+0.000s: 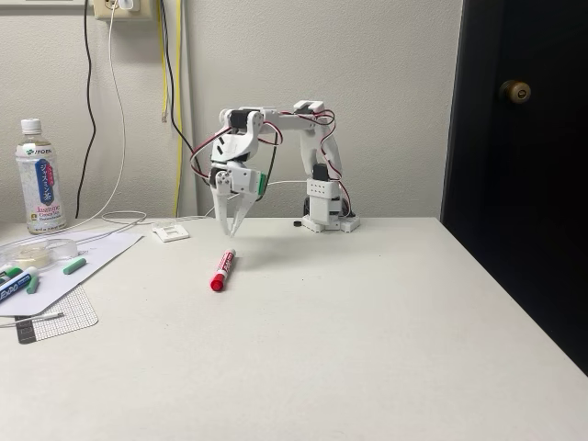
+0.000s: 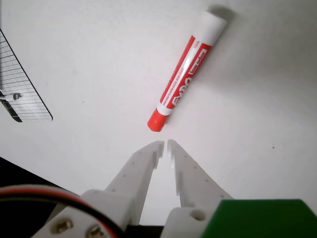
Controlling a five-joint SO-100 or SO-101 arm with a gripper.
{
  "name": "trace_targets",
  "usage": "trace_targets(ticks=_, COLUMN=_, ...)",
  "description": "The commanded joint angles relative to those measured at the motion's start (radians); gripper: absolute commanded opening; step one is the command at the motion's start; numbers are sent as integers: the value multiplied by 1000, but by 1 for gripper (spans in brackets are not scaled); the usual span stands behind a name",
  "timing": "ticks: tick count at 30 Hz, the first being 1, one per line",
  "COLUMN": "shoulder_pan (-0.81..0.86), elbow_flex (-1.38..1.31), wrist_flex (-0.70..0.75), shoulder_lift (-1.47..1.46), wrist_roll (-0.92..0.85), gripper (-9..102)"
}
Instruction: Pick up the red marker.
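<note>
The red marker (image 1: 222, 270) lies flat on the white table, its red cap toward the camera in the fixed view. My gripper (image 1: 231, 232) hangs above and just behind it, pointing down, not touching it. Seen from the wrist, the marker (image 2: 184, 74) runs diagonally from its white end at the upper right to its red cap at the centre. The cap sits a short way beyond my gripper (image 2: 166, 145). The two white fingers meet at their tips with only a thin slit between them, and they hold nothing.
At the far left stand a drink bottle (image 1: 40, 177), a sheet of paper (image 1: 87, 262) with other markers (image 1: 16, 283) and a tape roll (image 1: 29, 254), and a gridded mat (image 1: 64, 315). A small white box (image 1: 171, 231) lies behind. The table's right edge borders a dark door (image 1: 519, 165).
</note>
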Motion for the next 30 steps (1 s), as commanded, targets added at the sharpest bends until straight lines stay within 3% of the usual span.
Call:
trace_targets(ticks=1, shoulder_pan=11, elbow_flex=-81, wrist_flex=5, shoulder_lift=-6, wrist_roll=3, gripper=0)
trace_targets(ticks=16, shoulder_pan=51, elbow_flex=-106, wrist_flex=-48, shoulder_lift=-74, wrist_roll=-23, gripper=1)
trace_targets(ticks=30, shoulder_pan=77, elbow_flex=-109, wrist_flex=12, shoulder_lift=-103, wrist_roll=-69, gripper=12)
